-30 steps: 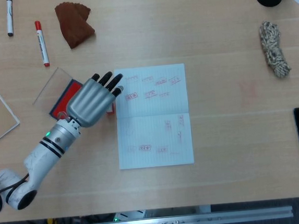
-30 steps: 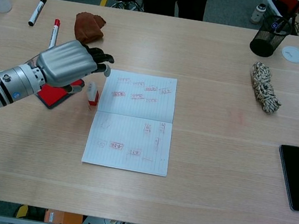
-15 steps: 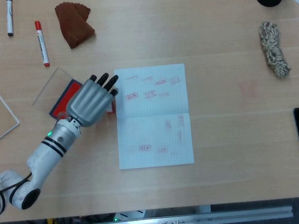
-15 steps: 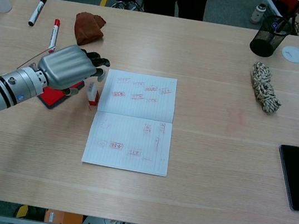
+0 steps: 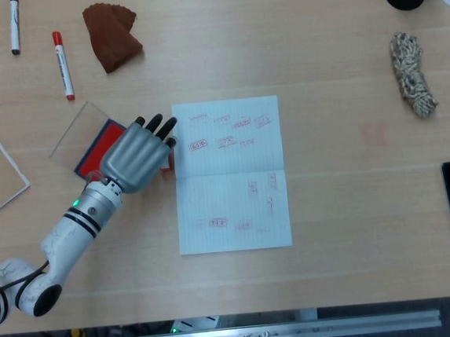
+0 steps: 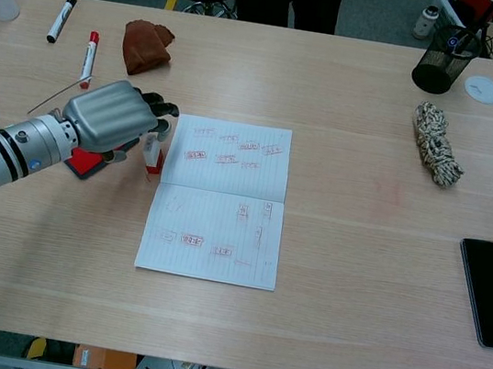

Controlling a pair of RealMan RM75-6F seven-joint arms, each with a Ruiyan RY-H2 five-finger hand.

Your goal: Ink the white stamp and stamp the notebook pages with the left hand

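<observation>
We see the white stamp [image 6: 152, 153] standing upright on the desk [image 6: 352, 284], just beside the left edge of the open notebook [image 6: 221, 199] and right of the red ink pad [image 6: 86, 161], toward the desk's left side. In the chest view the left hand [image 6: 112, 118] sits over the ink pad with its dark fingertips [image 6: 166, 111] reaching to the top of the stamp; the fingers are curled forward, but we cannot tell whether they actually grip the stamp or only touch it. From the head view the hand [image 5: 135, 153] covers most of the pad [image 5: 97, 145] and hides the stamp almost fully. The notebook [image 5: 229, 174] lies flat near the middle of the desk, its pages carrying several small red stamp marks. The pad's clear lid stands open at its left edge. Toward the far left corner lie a red marker [image 5: 62, 64], a black marker [image 5: 15, 25] and a brown cloth [image 5: 112, 35]. Near the far right corner stand a black pen cup [image 6: 442, 63] and a white disc [image 6: 483, 88], with a bundle of rope [image 6: 437, 144] nearer us. A black phone [image 6: 491, 293] lies at the right edge. A pale rounded shape at the right edge of the chest view may be the right hand, we cannot say
</observation>
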